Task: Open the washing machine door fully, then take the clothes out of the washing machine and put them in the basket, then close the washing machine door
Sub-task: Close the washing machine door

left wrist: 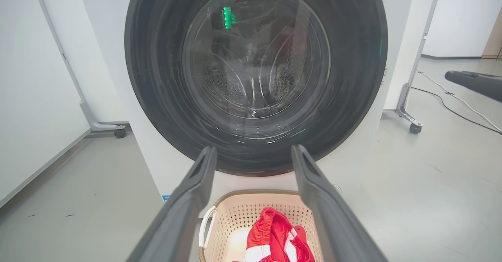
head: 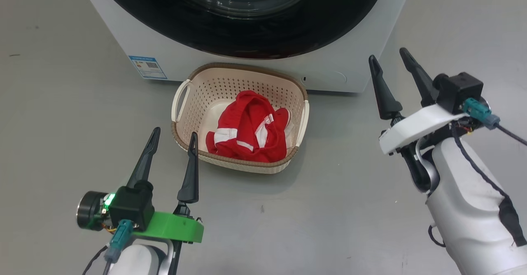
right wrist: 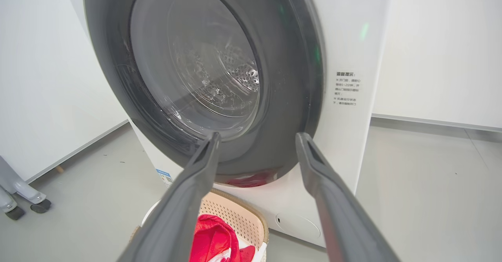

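Observation:
The washing machine door lies flush against the white washing machine, and through its glass I see the steel drum. On the floor in front stands the basket with the red clothes inside. My left gripper is open and empty at the basket's near left corner. To the right of the basket, my right gripper is open and empty, raised near the machine's lower right corner. The wrist views show the left gripper and the right gripper facing the door, with basket and clothes below.
A blue label sits low on the machine front and a text sticker beside the door. White panels on wheeled feet stand either side, and a cable runs over the grey floor on the right.

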Tool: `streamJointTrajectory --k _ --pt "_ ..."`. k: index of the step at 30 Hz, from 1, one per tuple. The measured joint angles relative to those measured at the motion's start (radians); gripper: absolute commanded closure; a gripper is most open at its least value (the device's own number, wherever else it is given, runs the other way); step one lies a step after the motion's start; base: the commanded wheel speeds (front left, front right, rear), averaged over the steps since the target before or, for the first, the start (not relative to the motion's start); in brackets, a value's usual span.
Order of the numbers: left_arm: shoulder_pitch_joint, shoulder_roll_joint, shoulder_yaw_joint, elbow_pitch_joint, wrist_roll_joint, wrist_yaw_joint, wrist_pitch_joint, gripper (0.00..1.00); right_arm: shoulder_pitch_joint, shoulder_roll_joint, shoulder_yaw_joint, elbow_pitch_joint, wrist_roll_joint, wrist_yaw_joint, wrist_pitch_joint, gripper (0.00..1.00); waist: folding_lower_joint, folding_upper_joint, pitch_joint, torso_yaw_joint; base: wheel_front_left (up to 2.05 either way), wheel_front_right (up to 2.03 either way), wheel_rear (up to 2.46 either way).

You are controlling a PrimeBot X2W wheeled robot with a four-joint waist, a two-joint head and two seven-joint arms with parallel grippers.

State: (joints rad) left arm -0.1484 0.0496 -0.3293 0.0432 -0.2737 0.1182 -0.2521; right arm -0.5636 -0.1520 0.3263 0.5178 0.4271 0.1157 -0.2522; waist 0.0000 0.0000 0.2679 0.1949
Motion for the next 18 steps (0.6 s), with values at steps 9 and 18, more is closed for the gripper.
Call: streamJointTrajectory --k 9,18 --pt "0.060 0.010 0.026 0.012 0.000 0.000 0.000 0.00 0.160 0.003 -0.029 -0.072 -0.018 -0.032 0.000 0.00 0.0000 0.0000 -0.053 -0.062 0.00 0.00 0.00" --pt "0.114 0.014 0.036 0.026 -0.010 0.001 0.006 0.00 0.310 0.026 -0.061 -0.147 -0.018 -0.059 0.000 0.00 0.0000 0.0000 -0.110 -0.112 0.00 0.00 0.00"
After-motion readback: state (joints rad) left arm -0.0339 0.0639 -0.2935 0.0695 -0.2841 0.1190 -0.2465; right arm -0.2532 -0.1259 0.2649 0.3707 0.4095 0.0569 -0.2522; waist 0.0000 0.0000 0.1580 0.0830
